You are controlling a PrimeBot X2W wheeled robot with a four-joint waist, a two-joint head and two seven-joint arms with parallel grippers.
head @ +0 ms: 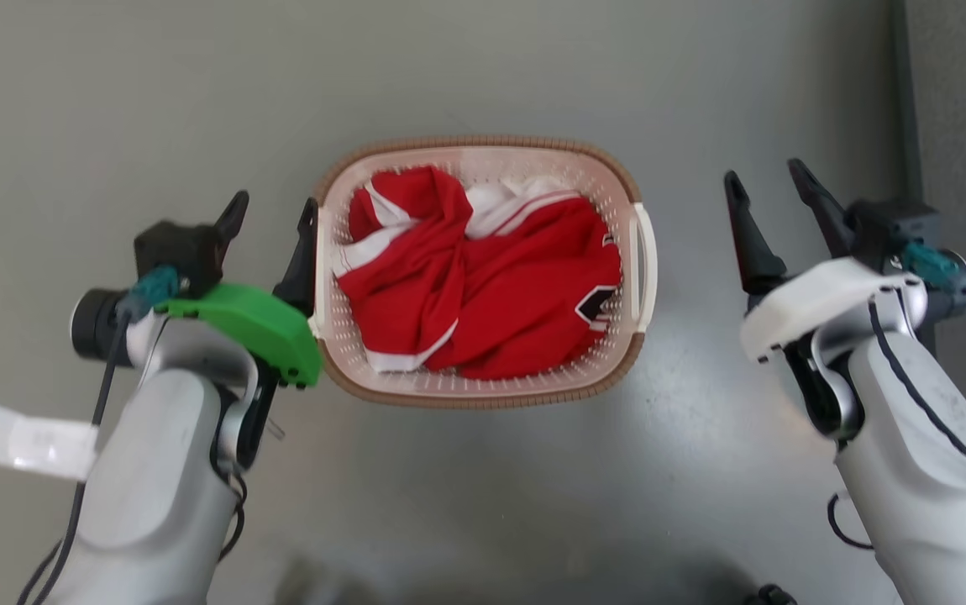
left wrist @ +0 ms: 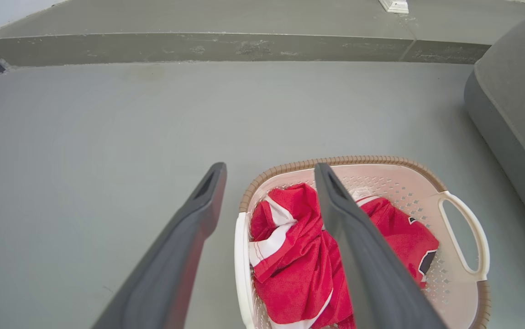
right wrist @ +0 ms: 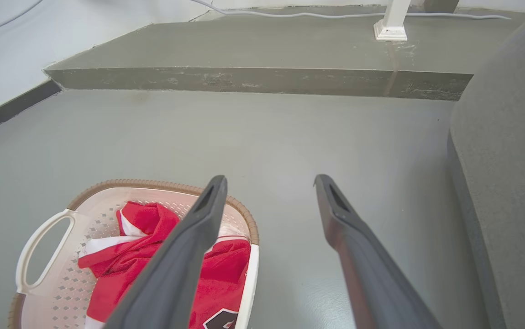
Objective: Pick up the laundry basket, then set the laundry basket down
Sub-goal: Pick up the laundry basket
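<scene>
Jaws on both arms stand spread, empty. The laundry basket point(head: 483, 144) sits on the floor point(head: 533, 504), our left pair just beside its left handle point(left wrist: 241, 256), our right pair well apart. Closing left alone and lifting, we would tip out the red garment point(head: 491, 286).

I see red-and-white shirt point(head: 491, 311) bunched dead centre, white strip point(head: 21, 437) on left arm's cable at 8 o'clock. Wrist cams: grey couch point(right wrist: 509, 160) at 3, raised step point(right wrist: 262, 81) and white post point(right wrist: 392, 20) at 12.
</scene>
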